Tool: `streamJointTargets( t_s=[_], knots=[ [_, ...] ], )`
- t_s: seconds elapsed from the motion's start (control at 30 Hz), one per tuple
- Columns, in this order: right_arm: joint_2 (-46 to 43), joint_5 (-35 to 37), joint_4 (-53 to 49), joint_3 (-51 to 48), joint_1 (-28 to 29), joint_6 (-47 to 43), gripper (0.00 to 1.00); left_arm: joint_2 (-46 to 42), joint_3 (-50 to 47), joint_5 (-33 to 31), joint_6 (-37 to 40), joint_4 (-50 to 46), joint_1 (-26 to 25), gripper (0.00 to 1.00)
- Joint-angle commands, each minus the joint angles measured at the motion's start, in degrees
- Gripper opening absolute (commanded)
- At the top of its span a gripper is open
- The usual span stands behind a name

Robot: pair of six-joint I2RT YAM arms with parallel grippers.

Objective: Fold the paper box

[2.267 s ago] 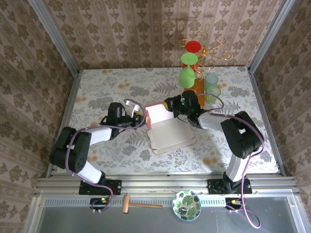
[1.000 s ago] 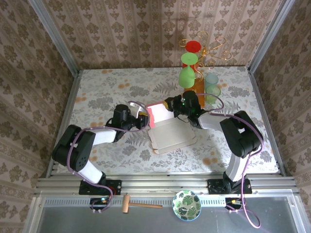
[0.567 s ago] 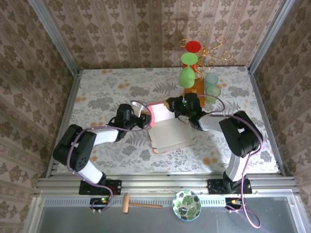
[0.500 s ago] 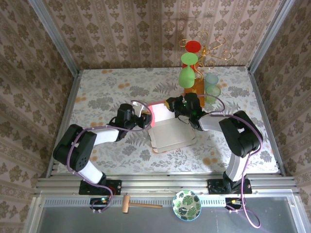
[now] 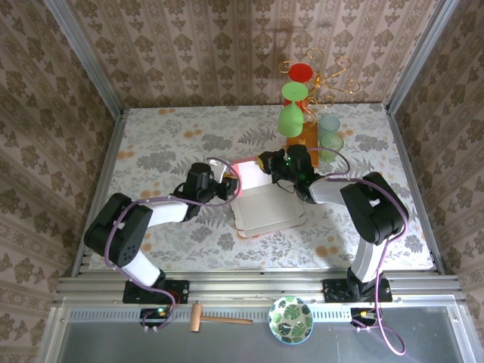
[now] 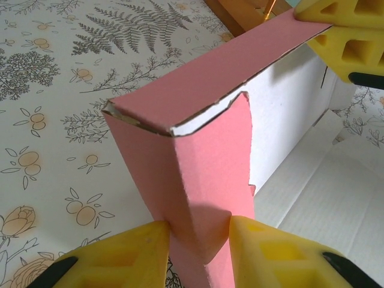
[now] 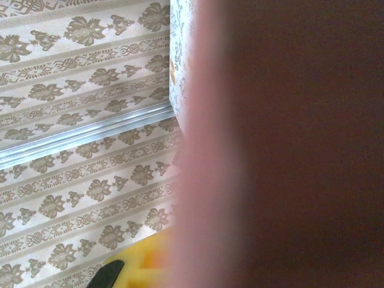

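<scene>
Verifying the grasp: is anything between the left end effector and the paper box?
Nothing visible. The yellow fingers of the left end effector press both sides of the paper box at its upright pink flap.

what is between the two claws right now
An upright pink flap of the paper box spans the gap; left claw pinches one end, right claw the other, clearest in the left wrist view.

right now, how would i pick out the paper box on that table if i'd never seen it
Start at the floral-patterned table and go to its middle, where the left gripper and right gripper meet. The paper box lies there, a pale flat sheet with one pink flap standing up between them. Nothing else nearby is pink card; the glasses behind it are green and red.
</scene>
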Motion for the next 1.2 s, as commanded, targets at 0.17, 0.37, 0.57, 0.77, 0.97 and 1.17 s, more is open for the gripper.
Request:
streamJointTargets(
  t_s=[0.17, 0.37, 0.57, 0.77, 0.97, 1.17],
  knots=[
    [1.12, -3.57, -0.20, -0.03, 1.60, 0.22, 0.00, 2.33, 1.61, -3.53, -0.55, -0.95, -0.71, 0.23],
    [1.15, -3.58, -0.43, 0.50, 1.77, 0.26, 0.00, 2.30, 0.93, -4.49, -0.97, -0.03, -1.06, 0.13],
    [1.13, -3.40, -0.53, 0.83, 1.86, 0.51, 0.00, 2.53, 0.43, -3.70, -1.34, 1.23, -1.21, 0.08],
    [1.56, -3.13, -0.21, 1.21, 2.21, 0.93, 0.00, 3.48, 1.27, -3.98, -1.53, 0.45, -1.81, 0.18],
    [1.66, -3.00, -0.15, 1.55, 2.26, 1.37, 0.00, 4.75, 1.94, -5.96, -1.87, -0.60, -2.28, 0.25],
    [1.83, -2.88, -0.20, 1.56, 2.30, 1.49, 0.00, 5.71, 2.49, -6.47, -1.89, -0.61, -2.38, 0.32]
  ],
)
